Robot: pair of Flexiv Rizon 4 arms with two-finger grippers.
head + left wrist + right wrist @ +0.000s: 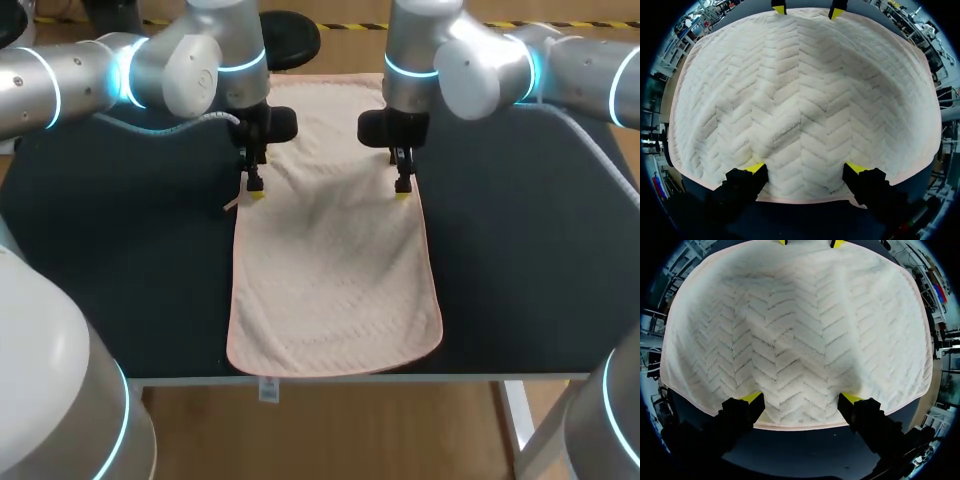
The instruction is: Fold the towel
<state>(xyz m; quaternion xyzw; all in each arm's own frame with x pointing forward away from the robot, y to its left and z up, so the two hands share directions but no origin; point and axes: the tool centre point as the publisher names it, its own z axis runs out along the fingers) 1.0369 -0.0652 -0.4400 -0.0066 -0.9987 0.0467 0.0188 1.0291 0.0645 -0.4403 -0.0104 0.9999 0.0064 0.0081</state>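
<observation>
Towel [335,270] lies flat and long on our black table [110,260]. Its near end is right at the front edge of the table. Our left gripper [254,188] is down at the towel's left side, and our right gripper [403,186] is at its right side, straight across. Each gripper has its two fingers wide apart, with the yellow tips on the towel near its edge.

Towel [330,270]: far corners hidden behind left arm [215,70] and right arm [430,60], head view. Small tag [267,389] at near hem: print too small to read. Left wrist view: right gripper [808,10] across the towel cut off, only 2 yellow tips showing.
</observation>
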